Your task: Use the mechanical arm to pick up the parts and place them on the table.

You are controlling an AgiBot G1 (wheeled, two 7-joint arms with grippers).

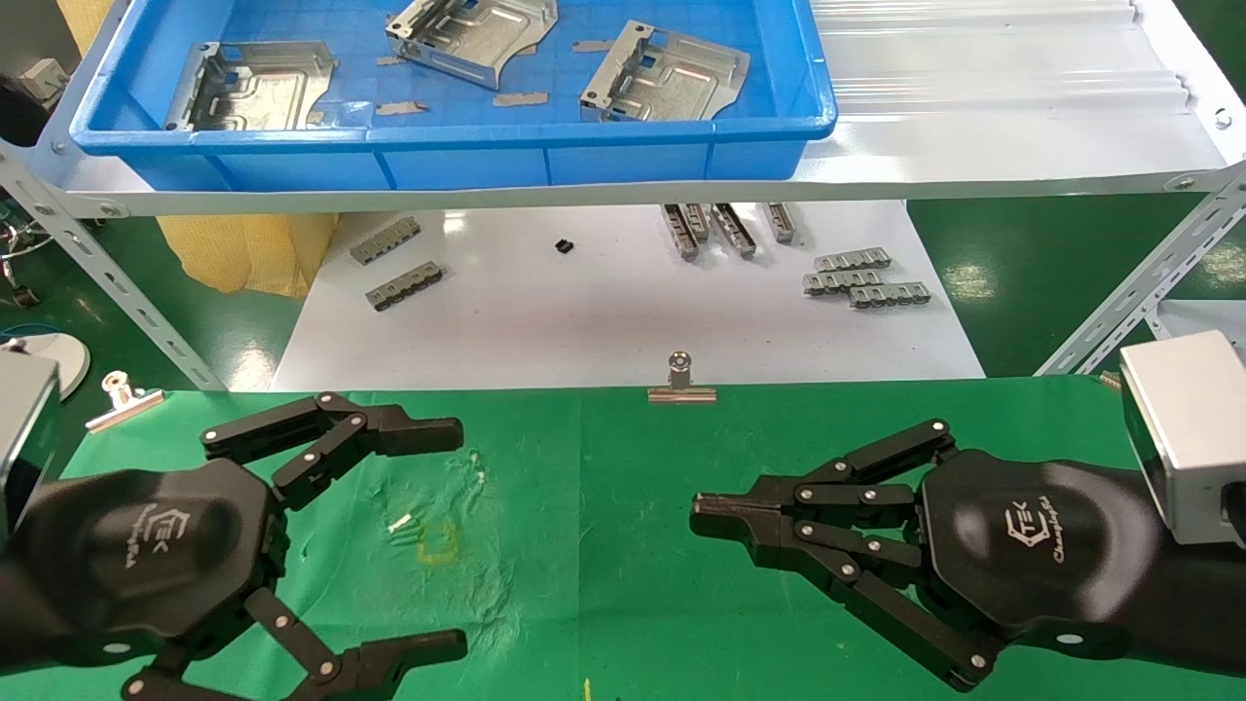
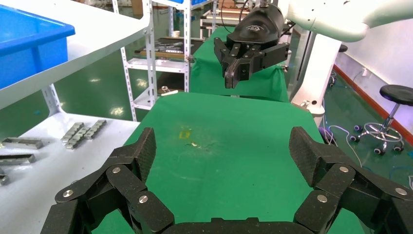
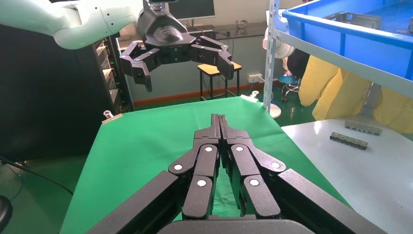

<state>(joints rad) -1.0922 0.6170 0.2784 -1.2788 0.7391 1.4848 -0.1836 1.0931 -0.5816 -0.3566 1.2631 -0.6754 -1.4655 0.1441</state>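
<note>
Three silvery parts [image 1: 253, 86], [image 1: 477, 34], [image 1: 667, 78] lie in the blue tray [image 1: 438, 136] on the raised shelf at the back. Both grippers hover high over the green table [image 1: 604, 467], well short of the tray. My left gripper [image 1: 438, 540] is open wide with nothing between its fingers; the left wrist view shows only cloth inside the left gripper [image 2: 224, 156]. My right gripper [image 1: 696, 516] is shut and empty, pointing toward the left one. In the right wrist view the right gripper [image 3: 219, 119] has its fingers pressed together over the cloth.
A white board [image 1: 623, 321] lies under the shelf and carries small grey ribbed strips [image 1: 861, 277], [image 1: 399, 268]. Binder clips [image 1: 681, 380], [image 1: 122, 394] hold the cloth's far edge. Slanted shelf struts [image 1: 1129, 292], [image 1: 107, 282] stand at both sides.
</note>
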